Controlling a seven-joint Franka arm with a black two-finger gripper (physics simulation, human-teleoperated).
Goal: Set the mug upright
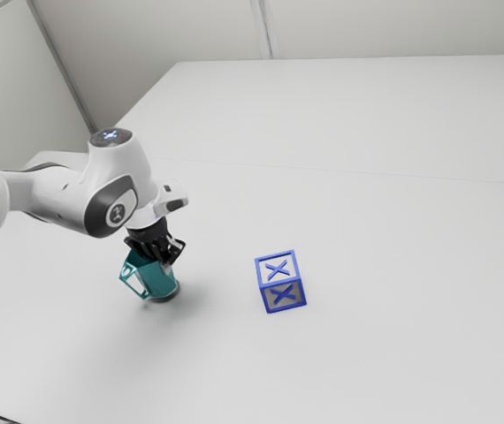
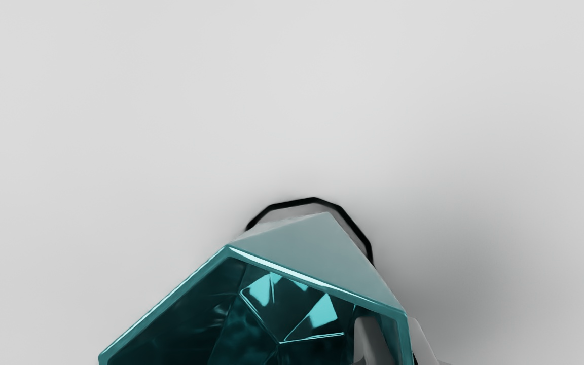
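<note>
The tilted mug is held by the gripper, its wall clamped between the fingers; the cube is set apart, at the exterior view's right.

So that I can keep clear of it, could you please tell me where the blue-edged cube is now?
The blue-edged cube sits on the table, apart from the teal mug and on the exterior view's right of it.
</note>
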